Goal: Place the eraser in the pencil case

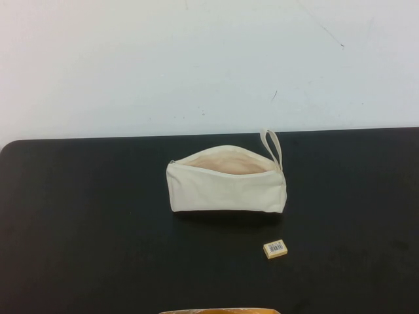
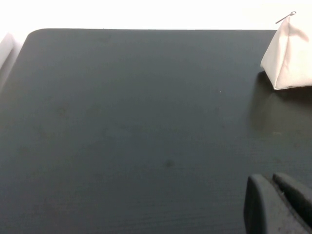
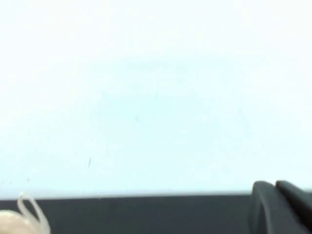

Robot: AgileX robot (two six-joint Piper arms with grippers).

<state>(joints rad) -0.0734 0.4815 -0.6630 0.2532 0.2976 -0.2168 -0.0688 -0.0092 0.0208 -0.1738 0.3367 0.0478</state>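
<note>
High view showing pencil case (image 1: 226, 190) lying mid-tabletop (image 1: 85, 229), zip gaping upward, ready for loading. Eraser (image 1: 275, 249) lying just nearer front edge, toward right, untouched. Left gripper (image 2: 280, 204) and right gripper (image 3: 282, 207) sitting off to the sides, fingers clenched, holding nothing.

**Backdrop: black table, white wall**

Matte black table (image 1: 85, 229) fills the lower half of the high view, rounded corner at far left. Behind it, a plain white wall (image 1: 196, 59) with a few faint dark scuffs and a thin diagonal scratch upper right. Lighting even, soft shadows only.
</note>
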